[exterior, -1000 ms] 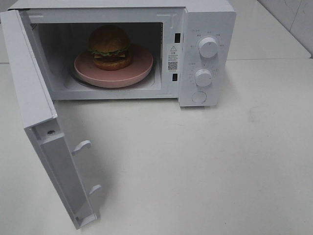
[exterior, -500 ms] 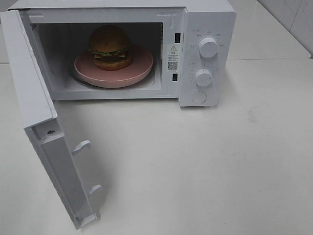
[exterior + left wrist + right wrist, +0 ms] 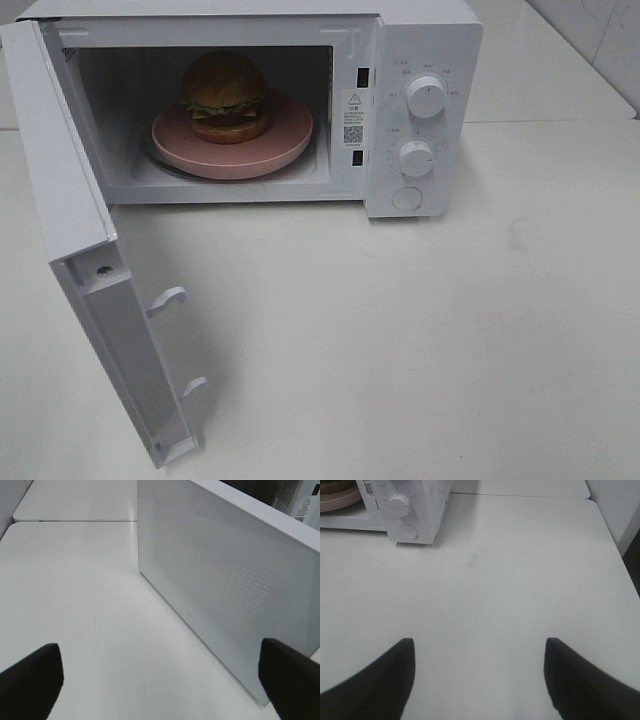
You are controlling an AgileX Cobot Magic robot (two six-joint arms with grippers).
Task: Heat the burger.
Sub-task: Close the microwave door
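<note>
Though the burger [image 3: 224, 95] sits plated inside the microwave [image 3: 425, 45], upper left, its door [image 3: 120, 340] stands open, heating seemingly unstarted; left tool [image 3: 160, 652] and right tool [image 3: 478, 645] gape empty.

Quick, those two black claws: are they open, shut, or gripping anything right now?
The black-fingered left gripper: open, holding nothing.
The black-fingered right gripper: open, holding nothing.

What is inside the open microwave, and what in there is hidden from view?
Inside the microwave, a burger sits on a pink plate. The burger covers part of the plate, and the plate hides most of the floor under it.
</note>
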